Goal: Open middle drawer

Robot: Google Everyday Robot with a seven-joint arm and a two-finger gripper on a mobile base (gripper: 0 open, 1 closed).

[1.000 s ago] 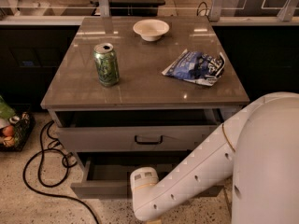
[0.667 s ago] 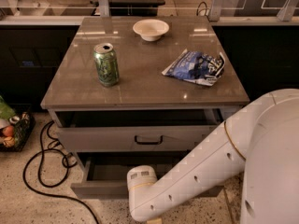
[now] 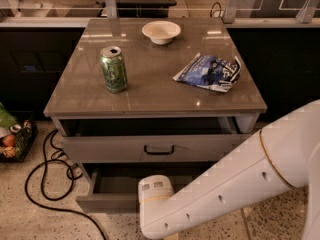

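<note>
I counted one green can (image 3: 113,69), one white bowl (image 3: 161,32) and one blue bag (image 3: 209,72) on the cabinet top (image 3: 150,96), with two drawers below. The middle drawer (image 3: 106,202), the lower one, stood pulled out under the upper drawer (image 3: 105,149). The arm (image 3: 210,196) crossed its front and hid the gripper, so I could not tell its state.

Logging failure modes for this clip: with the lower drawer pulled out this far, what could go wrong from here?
The pincer is out of view, beyond the arm at the bottom edge, so its hold cannot be checked; it might slip. The middle drawer is well out; more pull may jolt the cabinet and tip the green can. The drawer above juts over it; a rising arm could hit it.
</note>
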